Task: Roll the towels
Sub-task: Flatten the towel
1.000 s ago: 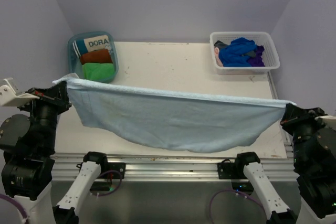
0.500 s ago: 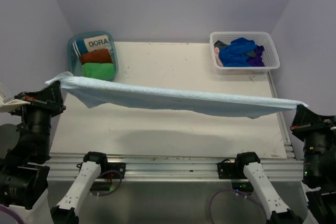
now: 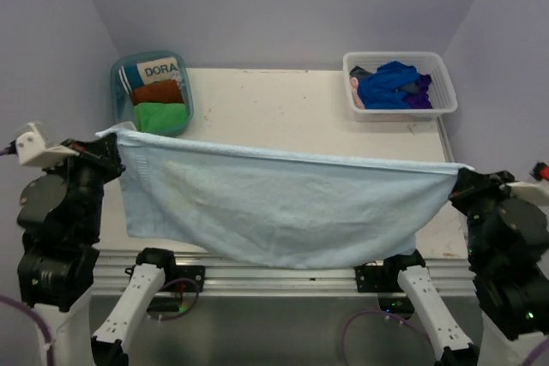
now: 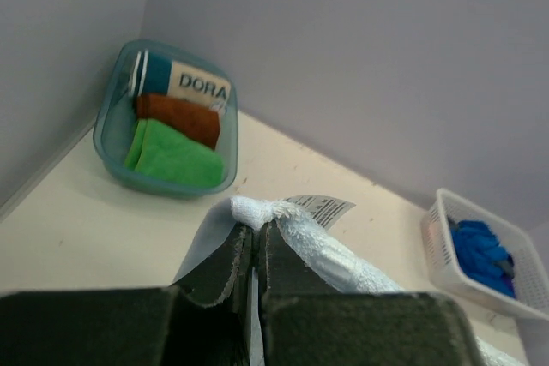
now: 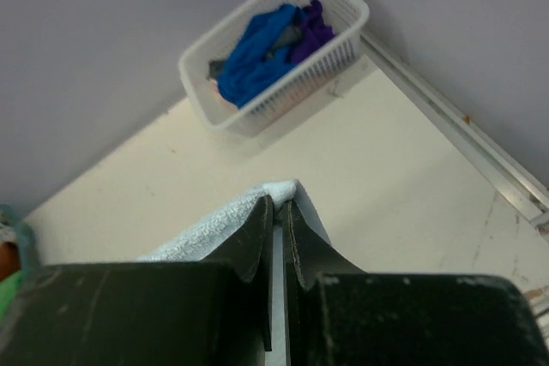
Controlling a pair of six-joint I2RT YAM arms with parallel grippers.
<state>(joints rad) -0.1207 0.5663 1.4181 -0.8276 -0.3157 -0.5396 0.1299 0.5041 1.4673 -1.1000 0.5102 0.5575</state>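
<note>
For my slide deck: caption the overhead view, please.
A light blue towel hangs spread above the table, pinched at its corners by left gripper and right gripper.

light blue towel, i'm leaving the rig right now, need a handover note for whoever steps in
Left gripper: shut on one top corner of the light blue towel. Right gripper: shut on the other top corner.
The towel hangs spread between them above the table, unrolled.
Done: rust-brown towel and green towel lie rolled in the teal tub.
To do: lay this towel flat and roll it; then the dark blue towel and purple towel heaped in the white basket.
</note>
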